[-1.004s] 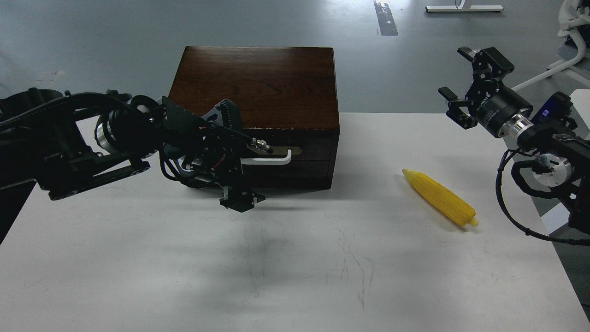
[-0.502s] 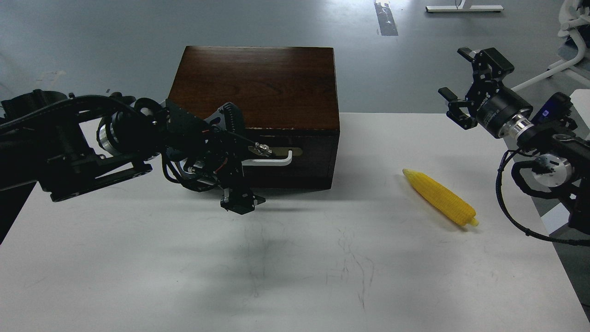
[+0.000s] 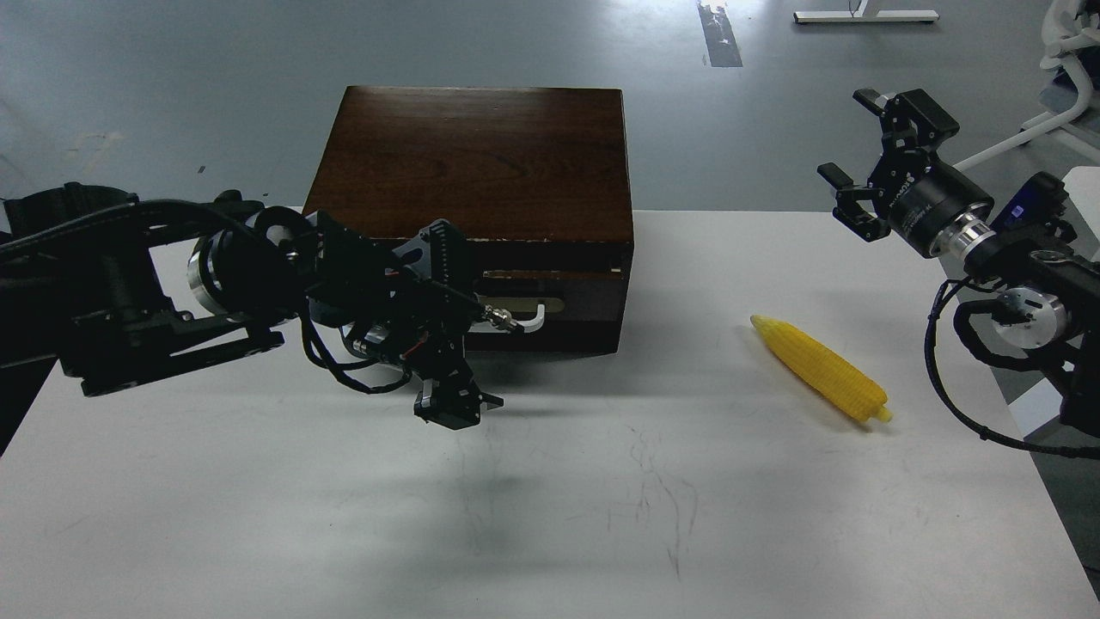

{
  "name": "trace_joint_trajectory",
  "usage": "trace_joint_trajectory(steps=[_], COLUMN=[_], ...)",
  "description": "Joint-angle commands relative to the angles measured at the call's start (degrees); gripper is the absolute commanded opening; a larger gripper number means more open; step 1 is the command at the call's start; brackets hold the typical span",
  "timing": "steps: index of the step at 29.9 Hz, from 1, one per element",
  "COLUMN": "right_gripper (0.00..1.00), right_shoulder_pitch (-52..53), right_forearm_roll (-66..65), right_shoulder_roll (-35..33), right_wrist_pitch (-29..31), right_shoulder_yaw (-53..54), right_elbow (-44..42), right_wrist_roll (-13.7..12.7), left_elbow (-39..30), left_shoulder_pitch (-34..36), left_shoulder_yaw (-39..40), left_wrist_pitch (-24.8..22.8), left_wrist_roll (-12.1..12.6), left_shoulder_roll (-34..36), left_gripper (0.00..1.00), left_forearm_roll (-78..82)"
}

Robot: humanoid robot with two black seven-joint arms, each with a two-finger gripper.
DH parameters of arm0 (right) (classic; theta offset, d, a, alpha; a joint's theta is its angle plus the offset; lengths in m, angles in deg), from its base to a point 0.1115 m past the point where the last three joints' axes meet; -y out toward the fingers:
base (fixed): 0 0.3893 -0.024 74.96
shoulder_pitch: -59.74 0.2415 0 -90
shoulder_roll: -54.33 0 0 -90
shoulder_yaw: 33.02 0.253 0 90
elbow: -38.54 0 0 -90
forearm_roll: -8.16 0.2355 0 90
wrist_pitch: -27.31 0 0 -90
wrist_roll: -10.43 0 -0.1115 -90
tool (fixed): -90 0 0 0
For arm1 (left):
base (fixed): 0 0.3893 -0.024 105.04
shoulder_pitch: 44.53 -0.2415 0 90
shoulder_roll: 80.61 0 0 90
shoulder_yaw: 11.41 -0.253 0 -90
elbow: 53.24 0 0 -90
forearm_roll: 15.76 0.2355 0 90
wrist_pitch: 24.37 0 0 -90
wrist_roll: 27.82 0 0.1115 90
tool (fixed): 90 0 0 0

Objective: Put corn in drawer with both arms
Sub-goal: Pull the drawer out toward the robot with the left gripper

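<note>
A white table [image 3: 550,516] fills the lower part of the head view. Its top is matte and marked with faint grey scuffs and thin scribbled lines near the middle; soft shadows are cast on it under the left arm and in front of the box. Beyond the far edge a grey-blue floor [image 3: 172,77] is seen, with a dark tape strip [image 3: 720,34] and a white frame base [image 3: 864,15] at the top, and white tubing [image 3: 1053,120] at the far right.

A dark brown wooden box [image 3: 477,159] is set at the back of the table, left of centre. The drawer [image 3: 567,288] is seen slightly out: a thin pale strip shows between its front and the box top. The brass-coloured plate and the right end of the white bar handle [image 3: 534,316] are visible.

The left gripper [image 3: 455,331] is placed at the handle, its dark body overlapping the bar's left part. Its fingers are open, not clenched on the bar, though the parts merge into one dark mass.

The corn [image 3: 821,368] is laid flat on the table, well apart from the box to its right, pointed tip toward the box, blunt end toward the near right.

The right gripper [image 3: 885,159] is held above the table's right far edge, fingers spread, nothing between them, well apart from the corn.
</note>
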Motion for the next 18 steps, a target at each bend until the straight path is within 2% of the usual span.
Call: trace_joint_trajectory(steps=[1,18], right_gripper=[1.00,1.00], right_shoulder_pitch=[0.00,-0.09], right_forearm_roll=[0.00,0.00], right_shoulder_roll=[0.00,0.00], right_wrist_pitch=[0.00,0.00], right_shoulder_yaw=[0.00,0.00], right_elbow=[-0.01,-0.01], right_wrist_roll=[0.00,0.00], left_elbow=[-1.27,-9.71], left_shoulder_pitch=[-0.02,0.16], left_shoulder_yaw=[-0.86,-3.67], left_wrist_pitch=[-0.03,-0.03], left_wrist_roll=[-0.02,-0.02], left_shoulder_roll=[1.04,7.81], left_gripper=[0.99,0.99], left_forearm_roll=[-0.04,-0.04])
